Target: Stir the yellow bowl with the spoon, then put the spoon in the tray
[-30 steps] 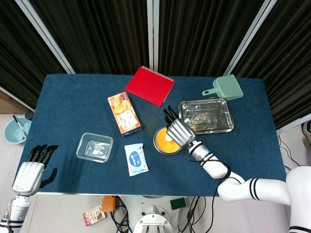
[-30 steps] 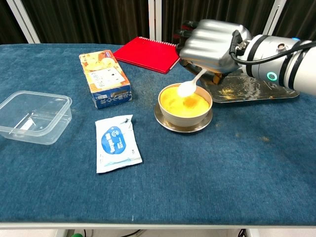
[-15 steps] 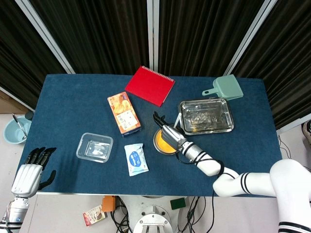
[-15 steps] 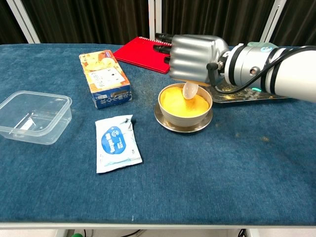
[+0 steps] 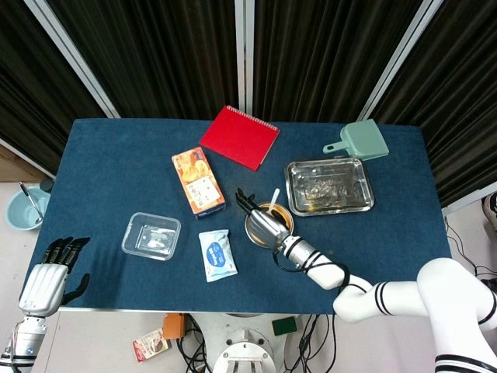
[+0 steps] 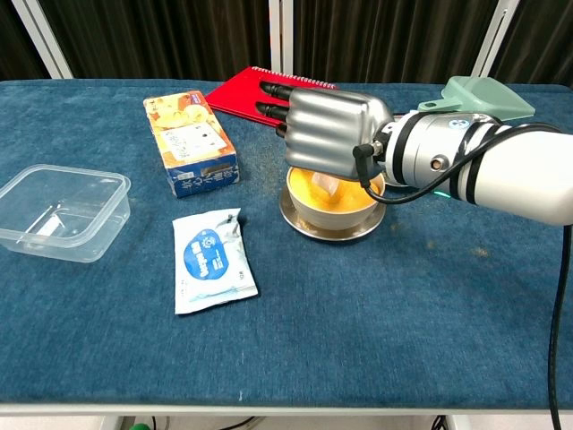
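The yellow bowl sits on a metal saucer at the table's middle. My right hand hovers right over the bowl and holds a white spoon. The spoon's scoop dips into the yellow contents, and its handle sticks up toward the back. The metal tray lies just right of the bowl and behind it; in the chest view my forearm hides it. My left hand hangs off the table's front left corner, holding nothing, fingers apart.
An orange box and a red notebook lie behind and left of the bowl. A white packet and a clear plastic container sit front left. A green scoop rests behind the tray.
My right hand has swung leftward across the bowl and lowered, carrying the spoon's scoop from above the rim down into the yellow contents. The left hand barely moved.
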### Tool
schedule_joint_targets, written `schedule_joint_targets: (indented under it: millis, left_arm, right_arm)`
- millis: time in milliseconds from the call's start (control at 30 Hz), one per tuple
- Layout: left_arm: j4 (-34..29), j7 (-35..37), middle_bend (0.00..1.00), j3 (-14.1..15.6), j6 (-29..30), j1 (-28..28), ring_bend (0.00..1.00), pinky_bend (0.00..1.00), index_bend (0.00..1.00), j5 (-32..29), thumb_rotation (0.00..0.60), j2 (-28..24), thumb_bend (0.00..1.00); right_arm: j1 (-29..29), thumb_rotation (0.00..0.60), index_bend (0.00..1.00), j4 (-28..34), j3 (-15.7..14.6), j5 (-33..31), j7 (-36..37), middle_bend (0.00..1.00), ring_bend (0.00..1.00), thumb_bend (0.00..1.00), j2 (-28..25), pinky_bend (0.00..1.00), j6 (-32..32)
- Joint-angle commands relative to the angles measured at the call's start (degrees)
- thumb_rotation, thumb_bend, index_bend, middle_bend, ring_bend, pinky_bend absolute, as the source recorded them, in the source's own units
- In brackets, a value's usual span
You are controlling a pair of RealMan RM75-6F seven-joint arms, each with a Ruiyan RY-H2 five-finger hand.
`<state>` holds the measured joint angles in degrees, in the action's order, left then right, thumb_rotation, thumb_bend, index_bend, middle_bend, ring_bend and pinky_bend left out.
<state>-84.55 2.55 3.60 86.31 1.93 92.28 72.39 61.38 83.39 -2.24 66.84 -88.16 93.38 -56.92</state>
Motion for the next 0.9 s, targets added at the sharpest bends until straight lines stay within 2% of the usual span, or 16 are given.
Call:
schedule_joint_targets:
  millis: [33, 467, 667, 800, 900]
  left_arm:
    - [0.1, 0.06, 0.14, 0.0, -0.1, 0.07, 0.07, 0.09, 0.11, 0.03, 0.6, 0.08, 0.39]
    - [-1.86, -1.75, 0.13, -0.25, -0.2, 0.49, 0.07, 0.1, 0.11, 0.3, 0.6, -0.7, 0.39]
    - [-3.7, -3.54, 0.14, -0.28, -0.34, 0.71, 0.07, 0.1, 0.11, 0.52, 0.6, -1.39, 0.39]
    - [-4.81, -4.56, 0.14, -0.29, -0.34, 0.82, 0.07, 0.1, 0.11, 0.71, 0.6, -1.78, 0.39]
    - [-5.45, -5.23, 0.14, -0.32, -0.4, 0.91, 0.07, 0.1, 0.11, 0.8, 0.6, -1.96, 0.39]
  right_arm:
    - [-1.99, 0.6, 0.69, 0.64, 0.57, 0.53, 4.16, 0.26, 0.0, 0.49, 0.63, 0.0, -1.99]
    - [-8.58, 0.6, 0.71, 0.19, 3.74, 3.35, 23.01, 0.27, 0.0, 0.49, -0.12, 0.0, -8.01]
    - [-10.64, 0.6, 0.71, 0.17, 4.43, 5.54, 28.11, 0.27, 0.0, 0.49, -1.14, 0.0, -9.88]
    - [-10.7, 0.6, 0.71, 0.14, 3.92, 7.13, 26.9, 0.27, 0.0, 0.49, -2.42, 0.0, -9.21]
    - [-9.01, 0.6, 0.71, -1.12, 1.98, 10.04, 18.62, 0.27, 0.0, 0.49, -3.65, 0.0, -7.29]
